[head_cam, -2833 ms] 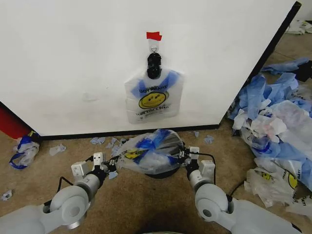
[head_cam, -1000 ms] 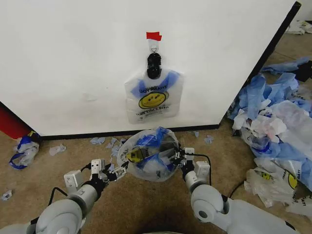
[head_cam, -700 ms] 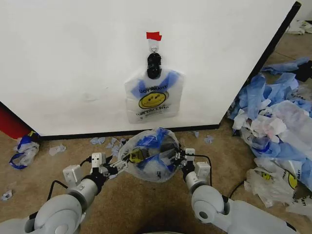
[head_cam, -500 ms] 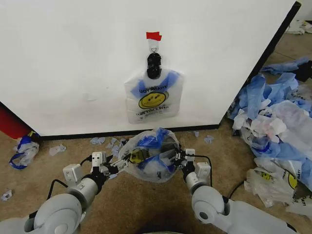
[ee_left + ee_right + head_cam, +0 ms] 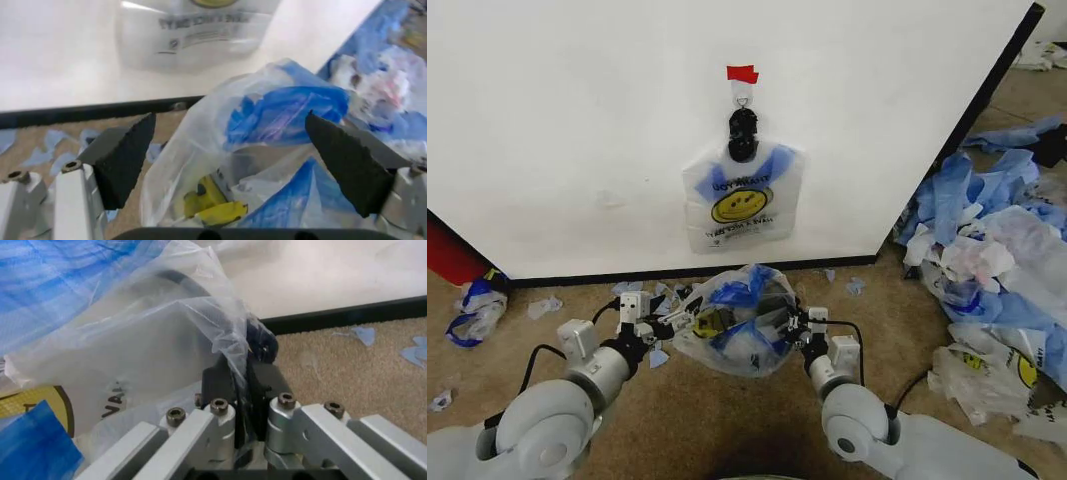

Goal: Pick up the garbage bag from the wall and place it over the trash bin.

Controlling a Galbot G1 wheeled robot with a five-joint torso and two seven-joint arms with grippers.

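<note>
A garbage bag [image 5: 735, 322] of thin white plastic with blue handles and a yellow smiley bulges on the floor just before the wall [image 5: 577, 120]. Through the plastic I see the trash bin's dark rim [image 5: 772, 300]; the bin's body is hidden. At the bag's left edge my left gripper [image 5: 665, 322] is open, and its black pads [image 5: 123, 160] stand wide apart with the bag [image 5: 267, 150] between them. My right gripper [image 5: 794, 322] is shut on the bag's right edge [image 5: 220, 335]. A second such bag [image 5: 742, 205] hangs from the black clip [image 5: 743, 135] under red tape.
A heap of blue and white plastic sheets [image 5: 997, 250] covers the floor to the right. A red object [image 5: 447, 255] and a crumpled bag [image 5: 472, 310] lie at the left by the wall's base. Small blue scraps [image 5: 632, 290] dot the carpet.
My left gripper has moved forward and up along the bag's left side. The bag, earlier stretched flat, now bulges round. The right gripper has stayed in place.
</note>
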